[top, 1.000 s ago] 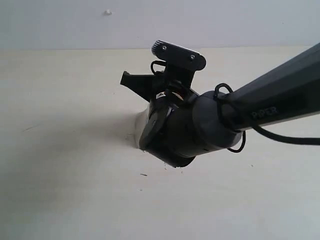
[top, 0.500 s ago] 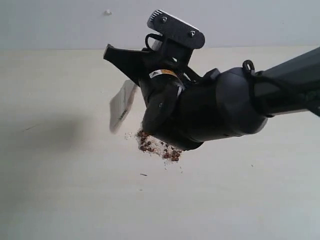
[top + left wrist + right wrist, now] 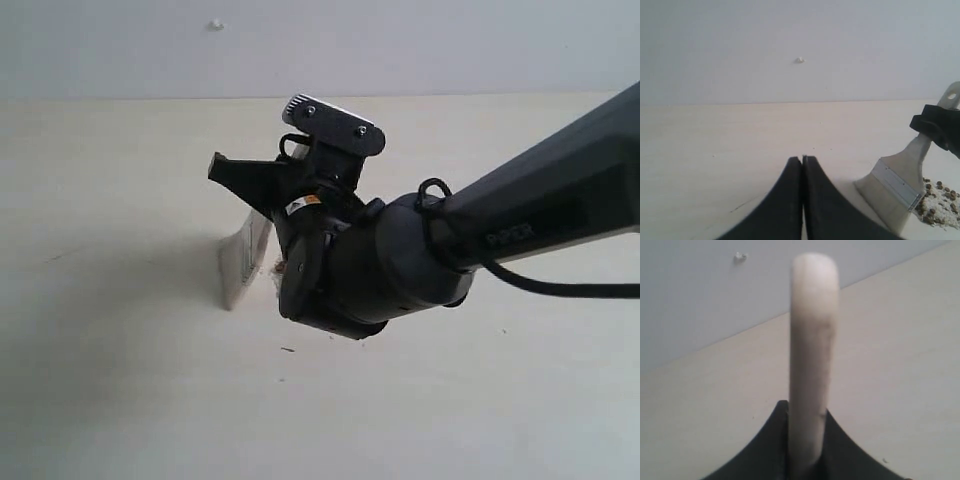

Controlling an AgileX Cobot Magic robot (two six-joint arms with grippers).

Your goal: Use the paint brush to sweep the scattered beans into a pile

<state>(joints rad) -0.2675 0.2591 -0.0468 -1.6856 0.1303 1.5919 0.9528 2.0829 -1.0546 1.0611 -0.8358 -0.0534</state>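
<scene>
The paint brush (image 3: 246, 258) stands tilted on the pale table, its off-white bristles touching the surface just left of the beans (image 3: 937, 200). These lie in a small reddish-brown pile with whitish crumbs. In the exterior view the right arm covers nearly all of the pile; only a few beans (image 3: 277, 268) peek out. My right gripper (image 3: 240, 178) is shut on the brush's wooden handle (image 3: 812, 340), which rises between its black fingers (image 3: 775, 440). My left gripper (image 3: 803, 159) is shut and empty, hovering over the table. It does not show in the exterior view.
The table (image 3: 120, 380) is pale wood with a few tiny dark specks. A light wall (image 3: 450, 45) rises behind it, with a lone white speck (image 3: 215, 24) on it. The bulky right arm (image 3: 400, 260) reaches in from the right across the middle.
Half a second ago the brush was lifted and the pile showed below the arm. The brush has come back down to the table left of the pile, and the arm covers the beans again.
</scene>
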